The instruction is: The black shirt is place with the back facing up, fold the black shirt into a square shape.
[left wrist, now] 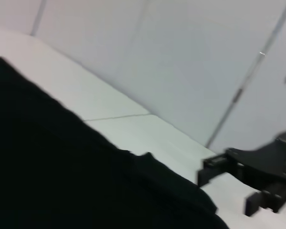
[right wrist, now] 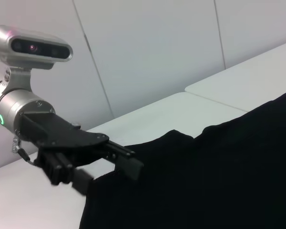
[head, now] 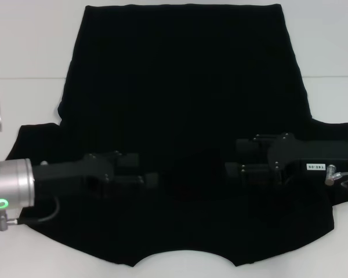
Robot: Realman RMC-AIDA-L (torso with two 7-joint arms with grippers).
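I see both arms reaching inward low over the black shirt (head: 180, 116), which lies spread flat across the white table (head: 29, 52), collar edge toward me. My left gripper (head: 153, 179) hovers over the near left part of the fabric, my right gripper (head: 235, 168) opposite it, near the middle. Against the dark cloth, both sets of fingers are parted, and they pinch no fabric.

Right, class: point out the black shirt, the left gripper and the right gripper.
black shirt (head: 180, 98), head view, middle of its back panel.
left gripper (head: 153, 179), head view, at its fingertips above the shirt.
right gripper (head: 232, 169), head view, at its fingertips above the shirt.
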